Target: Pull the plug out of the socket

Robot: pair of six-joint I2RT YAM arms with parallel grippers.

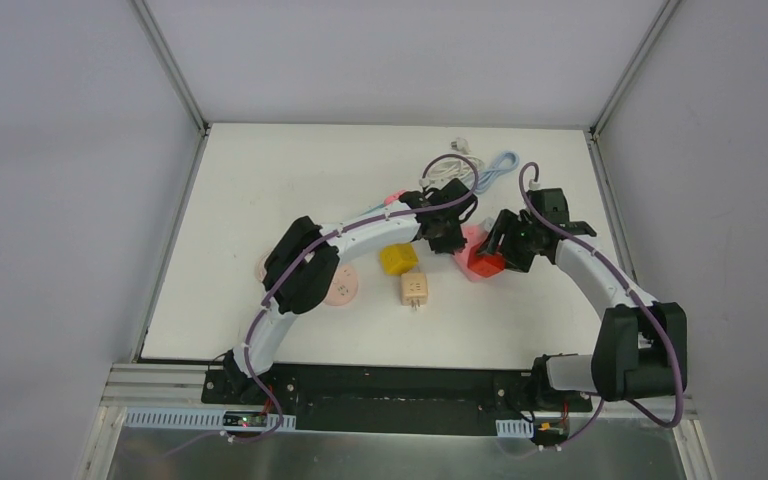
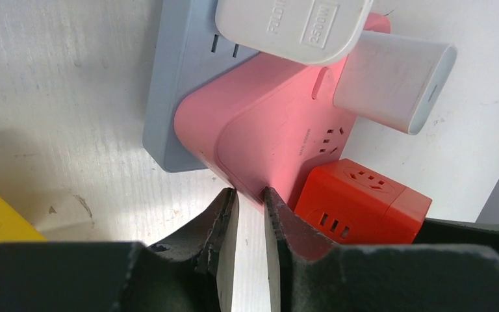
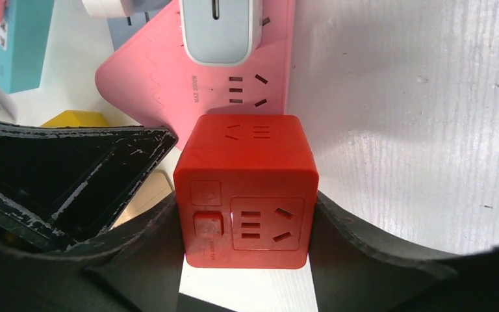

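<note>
A red cube plug (image 3: pixel 245 195) sits against the near end of the pink power strip (image 3: pixel 162 78); whether its pins are still seated is hidden. My right gripper (image 3: pixel 245 211) is open around the cube, one finger at each side. In the top view that gripper (image 1: pixel 500 255) is around the red cube (image 1: pixel 485 264) right of centre. My left gripper (image 2: pixel 251 195) is nearly closed, its tips pressed against the side of the pink strip (image 2: pixel 266 123), beside the red cube (image 2: pixel 357 201). From above, the left gripper (image 1: pixel 450 238) is over the pink strip (image 1: pixel 472 238).
A white charger (image 2: pixel 396 81) is plugged into the pink strip. A grey strip (image 2: pixel 182 84) beside it carries a white plug (image 2: pixel 292 26). A yellow cube (image 1: pixel 398 258), a beige cube (image 1: pixel 415 290) and a round pink socket (image 1: pixel 342 287) lie nearby. Cables (image 1: pixel 470 165) coil at the back.
</note>
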